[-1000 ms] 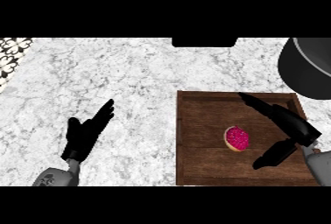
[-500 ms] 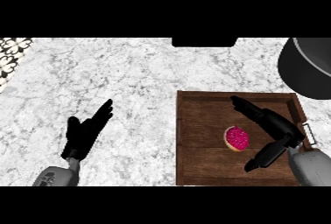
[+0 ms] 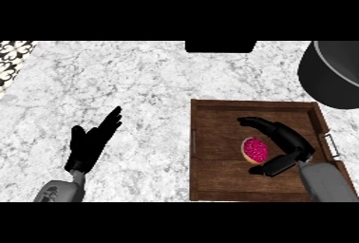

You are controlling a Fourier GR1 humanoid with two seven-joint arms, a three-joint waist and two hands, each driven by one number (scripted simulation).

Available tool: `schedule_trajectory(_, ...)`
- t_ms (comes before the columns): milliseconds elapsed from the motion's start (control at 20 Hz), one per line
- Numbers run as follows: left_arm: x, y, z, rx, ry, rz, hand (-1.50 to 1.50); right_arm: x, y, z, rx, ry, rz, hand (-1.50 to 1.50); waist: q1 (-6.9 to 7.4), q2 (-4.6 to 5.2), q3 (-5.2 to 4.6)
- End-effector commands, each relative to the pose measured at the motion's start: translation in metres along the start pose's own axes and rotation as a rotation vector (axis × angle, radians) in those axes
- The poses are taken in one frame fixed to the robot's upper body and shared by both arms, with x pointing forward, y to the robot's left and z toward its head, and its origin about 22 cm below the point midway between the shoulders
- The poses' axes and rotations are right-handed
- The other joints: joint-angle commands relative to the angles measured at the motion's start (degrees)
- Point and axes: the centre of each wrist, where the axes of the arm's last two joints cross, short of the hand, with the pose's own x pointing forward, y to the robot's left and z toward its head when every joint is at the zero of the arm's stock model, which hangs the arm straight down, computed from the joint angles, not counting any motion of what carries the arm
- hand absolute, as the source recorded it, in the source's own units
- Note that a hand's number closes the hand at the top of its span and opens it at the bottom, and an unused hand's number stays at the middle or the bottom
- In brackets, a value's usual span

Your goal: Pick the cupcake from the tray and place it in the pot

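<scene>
Right black hand (image 3: 284,142) is cupped over the brown wooden tray (image 3: 217,182), fingers arched above and thumb reaching in from below, with the pink-frosted cupcake (image 3: 254,150) sitting in the gap between them. Its fingers curve toward the cupcake but have not visibly closed on it, so the hand reads as open, bracketing the cupcake from its right side. The cupcake lies on the tray's middle, just to the left of the palm, and looks slightly taller than wide from above. The dark grey round pot (image 3: 335,73) stands on the white marble tabletop (image 3: 105,80) beyond the tray's far right corner, so the carry would go forward and to the right. Left black hand (image 3: 91,142) rests open at the view's lower left, fingers up, well apart from the tray; the right hand is plainly the nearer one.
</scene>
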Motion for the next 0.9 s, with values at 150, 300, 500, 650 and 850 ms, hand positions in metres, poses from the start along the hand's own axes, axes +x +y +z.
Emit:
schedule_trajectory(150, -0.004, 0.006, 0.004, -0.013, 0.001, 0.005, 0.00, -0.040, 0.033, -0.016, 0.045, -0.004, -0.010, 1.50, 0.92, 1.01, 0.79)
schedule_trajectory(300, -0.008, -0.007, 0.015, -0.015, -0.007, 0.001, 0.00, -0.047, 0.039, -0.006, 0.044, -0.038, -0.060, 1.50, 0.93, 0.84, 0.78)
schedule_trajectory(500, 0.003, 0.003, -0.005, 0.014, -0.008, 0.006, 0.00, -0.039, 0.024, -0.013, 0.028, -0.104, -0.079, 1.50, 0.43, 1.00, 0.76)
schedule_trajectory(650, 0.000, 0.012, 0.007, -0.004, 0.011, 0.008, 0.00, -0.038, 0.026, 0.002, -0.046, -0.187, -0.068, 1.50, 0.08, 0.71, 0.74)
schedule_trajectory(850, -0.007, 0.013, 0.008, 0.065, 0.010, 0.005, 0.00, -0.055, -0.047, 0.091, -0.519, -0.100, 0.017, 1.50, -2.89, 0.87, 0.78)
